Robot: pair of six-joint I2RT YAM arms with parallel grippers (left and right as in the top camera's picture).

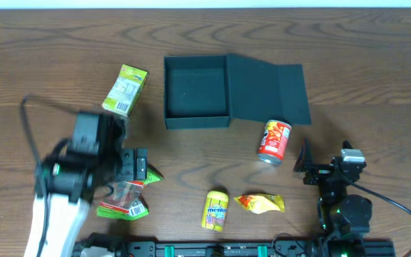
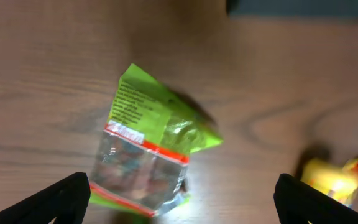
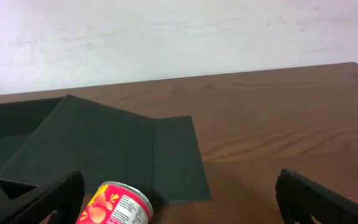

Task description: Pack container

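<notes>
The container [image 1: 197, 91] is a dark teal-green square box, open, at the table's back middle, its flap lid [image 1: 273, 93] lying flat to its right; the lid also shows in the right wrist view [image 3: 104, 149]. My left gripper [image 1: 135, 171] is open and hovers over a green and clear snack bag [image 1: 127, 200], which fills the left wrist view [image 2: 151, 149] between the fingers. My right gripper [image 1: 312, 168] is open and empty, just right of a red can [image 1: 274, 140] lying on its side, also in the right wrist view [image 3: 114, 208].
A small yellow-green carton [image 1: 125, 90] lies left of the container. A yellow Mentos pack [image 1: 215, 209] and a yellow-red snack packet [image 1: 260, 203] lie near the front edge. The yellow packet shows at the left wrist view's right edge [image 2: 337, 177].
</notes>
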